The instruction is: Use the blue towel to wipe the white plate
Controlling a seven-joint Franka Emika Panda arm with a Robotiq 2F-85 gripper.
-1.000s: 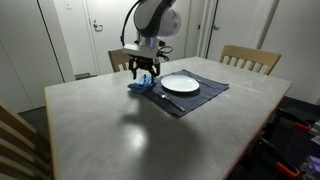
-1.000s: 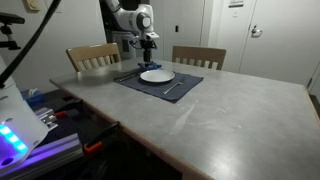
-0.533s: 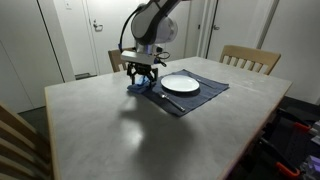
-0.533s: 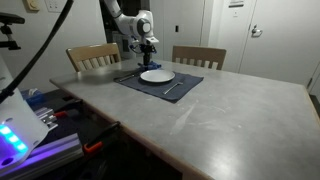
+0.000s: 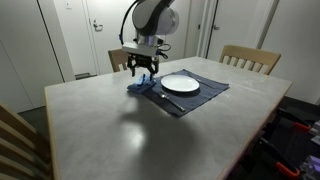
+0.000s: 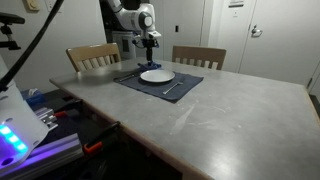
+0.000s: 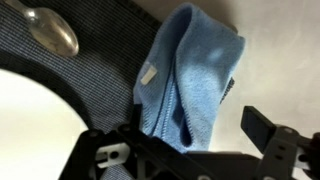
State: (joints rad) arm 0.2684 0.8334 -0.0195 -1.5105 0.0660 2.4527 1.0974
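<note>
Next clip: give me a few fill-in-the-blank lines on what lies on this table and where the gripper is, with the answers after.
1. The towel beside the white plate is ___ in colour.
2. The plate rests on a dark ___ laid on the table.
3. In the wrist view, the utensil at the upper left is a ___.
4. The gripper hangs above the towel with its jaws ___.
Missing words: blue; placemat; spoon; open.
</note>
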